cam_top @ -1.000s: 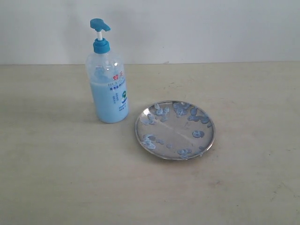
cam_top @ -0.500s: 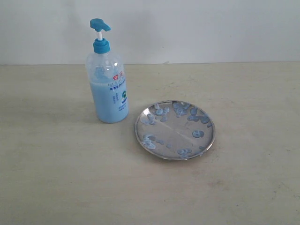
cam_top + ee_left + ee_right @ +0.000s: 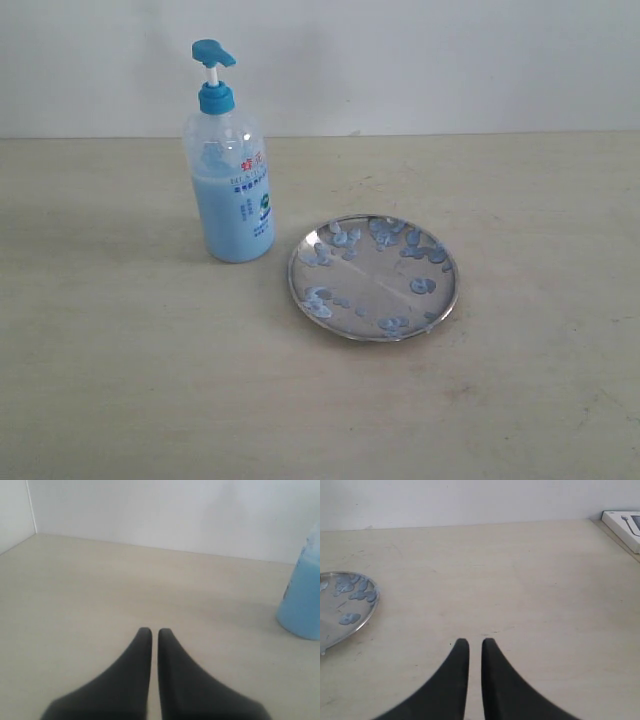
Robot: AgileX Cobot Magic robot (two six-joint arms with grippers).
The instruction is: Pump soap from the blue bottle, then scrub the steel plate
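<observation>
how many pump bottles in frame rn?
1. The blue bottle stands upright left of the steel plate in the exterior view, not touching it. The left wrist view catches the same bottle's lower part. Nothing in view looks able to hide another.

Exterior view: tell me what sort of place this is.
Probably a staged test bench, not a kitchen: plain tabletop against a blank white wall, with the blue bottle and soap-speckled steel plate.

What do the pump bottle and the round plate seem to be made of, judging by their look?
The blue bottle looks like clear, smooth plastic: the soap level shows through its wall. Its pump head seems opaque blue plastic. The steel plate looks like polished metal, probably steel: silver and mirror-like.
</observation>
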